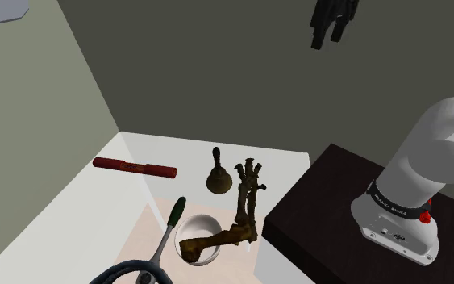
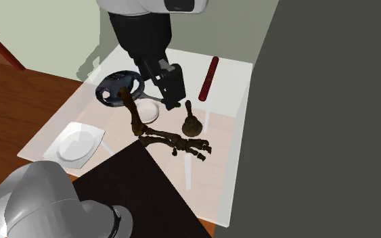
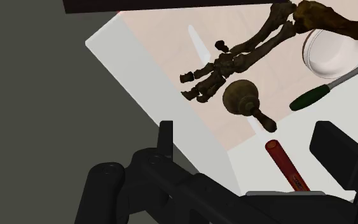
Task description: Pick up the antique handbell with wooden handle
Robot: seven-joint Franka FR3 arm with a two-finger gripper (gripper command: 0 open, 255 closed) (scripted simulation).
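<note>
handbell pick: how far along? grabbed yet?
Done: nothing yet. The handbell stands upright on the table beside the foot bones, not grasped. In hand: the gripper hangs well above it, fingers apart and empty. Left: descend, close on the handle, lift.

We see a dark bronze-brown handbell point(image 1: 218, 179) with a darker handle, mottled brown bones point(image 1: 245, 206) at its four o'clock in the shoulder view, a red stick point(image 1: 134, 167) with yellowish marks at nine, a white bowl point(image 1: 194, 225), and a green tool handle point(image 1: 177, 209).
</note>
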